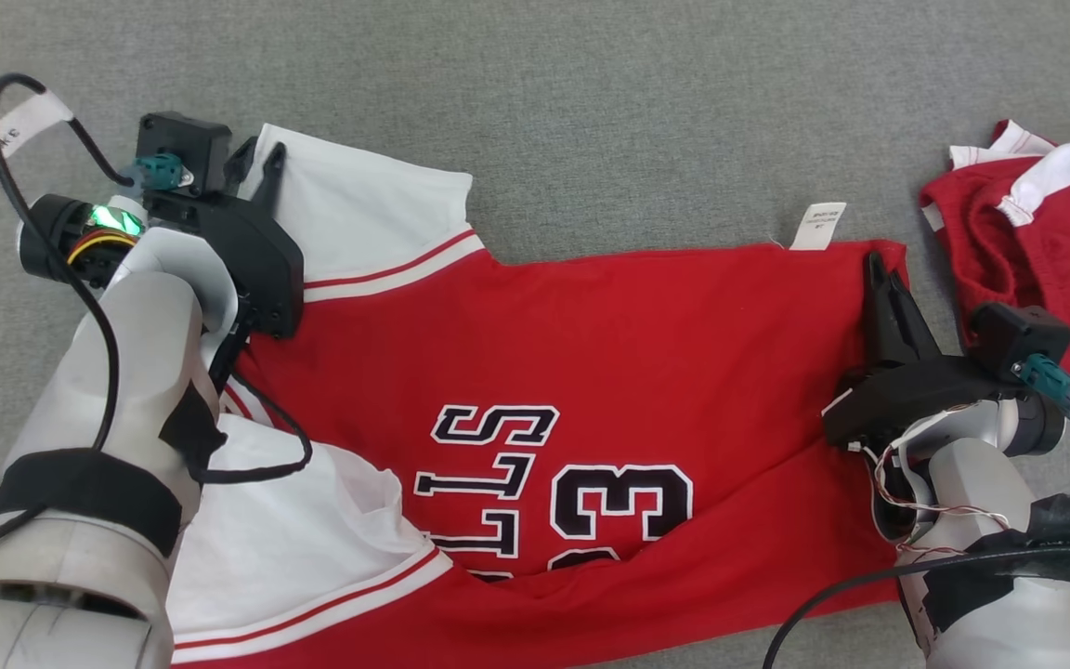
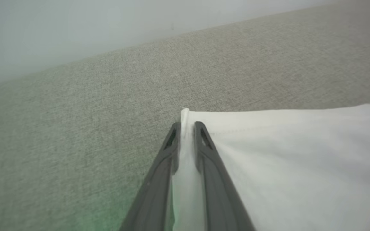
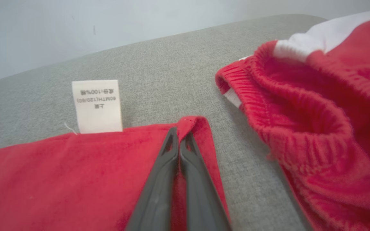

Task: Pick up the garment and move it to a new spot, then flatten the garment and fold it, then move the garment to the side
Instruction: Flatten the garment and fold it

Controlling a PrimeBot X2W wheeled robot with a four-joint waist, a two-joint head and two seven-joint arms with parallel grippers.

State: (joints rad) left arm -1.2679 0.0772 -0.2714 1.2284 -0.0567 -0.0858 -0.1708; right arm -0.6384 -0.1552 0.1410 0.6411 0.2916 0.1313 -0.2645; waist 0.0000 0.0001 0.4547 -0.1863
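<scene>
The garment point(image 1: 591, 325) is a red jersey with white sleeves and black lettering, spread flat on the grey cloth surface. My left gripper point(image 1: 258, 163) is at the far corner of its white sleeve point(image 2: 284, 154). In the left wrist view the gripper point(image 2: 186, 126) has its two fingers closing around the sleeve's edge, with white cloth not yet pinched between them. My right gripper point(image 1: 874, 265) is at the jersey's red hem corner, next to a white care label point(image 1: 818, 226). Seen from the right wrist, that gripper point(image 3: 180, 133) has its tips pressed together on a small raised fold of red cloth point(image 3: 201, 128).
A second red piece with an elastic waistband and white trim point(image 1: 1046, 260) lies bunched just right of the right gripper, close to the hem corner point(image 3: 316, 112). Bare grey surface point(image 1: 591, 93) stretches beyond the jersey. A pale wall point(image 2: 75, 25) rises behind.
</scene>
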